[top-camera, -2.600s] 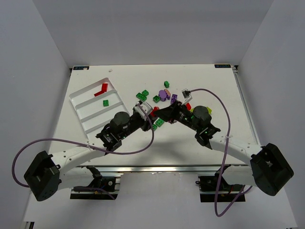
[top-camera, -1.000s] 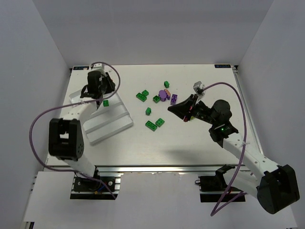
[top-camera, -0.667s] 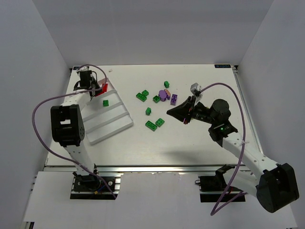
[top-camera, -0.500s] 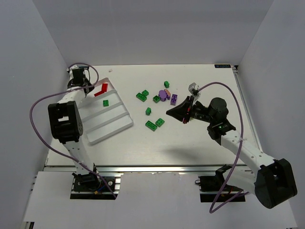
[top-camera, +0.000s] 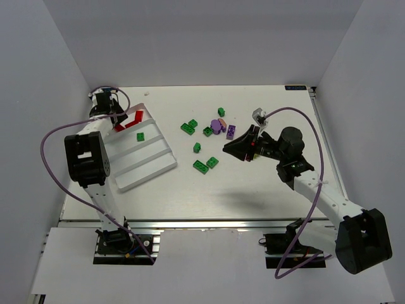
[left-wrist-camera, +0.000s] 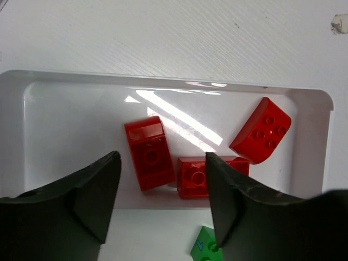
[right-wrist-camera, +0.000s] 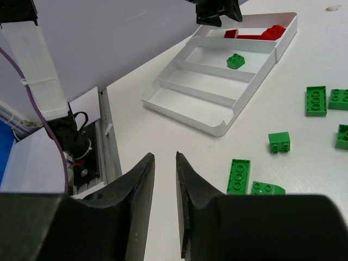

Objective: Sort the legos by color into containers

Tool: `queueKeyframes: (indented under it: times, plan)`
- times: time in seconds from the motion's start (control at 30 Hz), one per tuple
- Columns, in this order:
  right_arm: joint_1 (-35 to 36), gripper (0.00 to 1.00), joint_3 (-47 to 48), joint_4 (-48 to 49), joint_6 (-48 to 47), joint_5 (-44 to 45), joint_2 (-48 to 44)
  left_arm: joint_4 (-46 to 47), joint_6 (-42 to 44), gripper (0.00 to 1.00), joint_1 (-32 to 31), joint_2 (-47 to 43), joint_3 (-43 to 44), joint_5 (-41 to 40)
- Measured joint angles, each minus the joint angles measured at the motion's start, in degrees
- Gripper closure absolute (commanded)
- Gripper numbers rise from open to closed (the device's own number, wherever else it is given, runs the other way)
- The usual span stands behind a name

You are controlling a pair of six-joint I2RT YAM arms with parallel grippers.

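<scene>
The white tray (top-camera: pixel 152 166) lies at the left of the table. In the left wrist view my left gripper (left-wrist-camera: pixel 162 157) hangs open over the tray's far compartment (left-wrist-camera: pixel 70 125), where three red legos (left-wrist-camera: pixel 149 154) lie loose, none of them between the fingers. A green lego (top-camera: pixel 140 137) sits in the neighbouring compartment. My left gripper (top-camera: pixel 119 121) is over the tray's far end in the top view. My right gripper (right-wrist-camera: pixel 164 156) hovers above the table, jaws a narrow gap apart with nothing between. Loose green legos (top-camera: pixel 200 166) and purple ones (top-camera: pixel 216 125) lie mid-table, just left of my right gripper (top-camera: pixel 225 148).
A pinkish brick (top-camera: pixel 222 120) lies beside the purple ones. More green bricks (right-wrist-camera: pixel 316 100) are scattered right of the tray (right-wrist-camera: pixel 217 130). The left arm's purple cable (top-camera: pixel 54 136) loops by the table's left edge. White walls enclose the table at the back and sides.
My left gripper swung to the tray's far end and opened there, leaving a red brick in that compartment. The right jaws closed slightly, and the right arm barely shifted.
</scene>
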Motion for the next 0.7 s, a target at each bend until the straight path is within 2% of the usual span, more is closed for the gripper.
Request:
queueKeyframes:
  times: [0.17, 0.23, 0.27, 0.3, 0.33, 0.37, 0.43, 0.5, 0.6, 0.63, 0.7]
  plan:
    - [-1.3, 0.69, 0.1, 0.0, 0.1, -0.8, 0.0, -0.2, -0.2, 0.22, 0.1, 0.0, 0.0, 0.0]
    - [-2.0, 0.69, 0.1, 0.0, 0.0, -1.0, 0.0, -0.3, -0.3, 0.29, 0.1, 0.0, 0.0, 0.3]
    - [-2.2, 0.69, 0.1, 0.0, 0.0, -1.0, 0.0, -0.1, -0.3, 0.35, 0.1, -0.2, -0.2, 0.5]
    - [-2.4, 0.69, 0.1, 0.0, -0.3, -1.0, 0.0, 0.2, -0.6, 0.46, 0.1, -0.6, -0.6, 1.1]
    - [-2.6, 0.70, 0.2, -0.1, -0.7, -1.0, 0.0, 0.7, -0.7, 0.72, 0.1, -1.4, -1.6, 2.3]
    - [-2.7, 0.71, 0.4, -0.5, -1.6, -0.8, 0.0, 1.0, -1.1, 0.82, 0.1, -2.7, -2.9, 3.4]
    - [-2.8, 0.81, 1.2, -2.0, -3.9, -0.1, 0.0, 2.0, -2.1, 0.98, 0.1, -5.9, -5.7, 6.7]
    - [-2.8, 1.00, 2.7, -5.0, -7.1, 1.8, 0.1, 4.3, -3.6, 1.00, 0.0, -10.7, -9.6, 10.4]
    - [-2.7, 1.00, 8.5, -12.4, -12.6, 6.3, 2.6, 9.4, -7.2, 1.00, -1.1, -19.4, -15.4, 17.0]
    - [-2.8, 1.00, 11.3, -15.1, -14.5, 8.4, 4.2, 11.0, -8.4, 0.87, -1.6, -21.2, -16.3, 19.0]
    - [-2.8, 0.77, 15.4, -18.8, -17.6, 12.5, 7.1, 14.0, -10.0, 0.70, -4.5, -26.2, -18.3, 21.9]
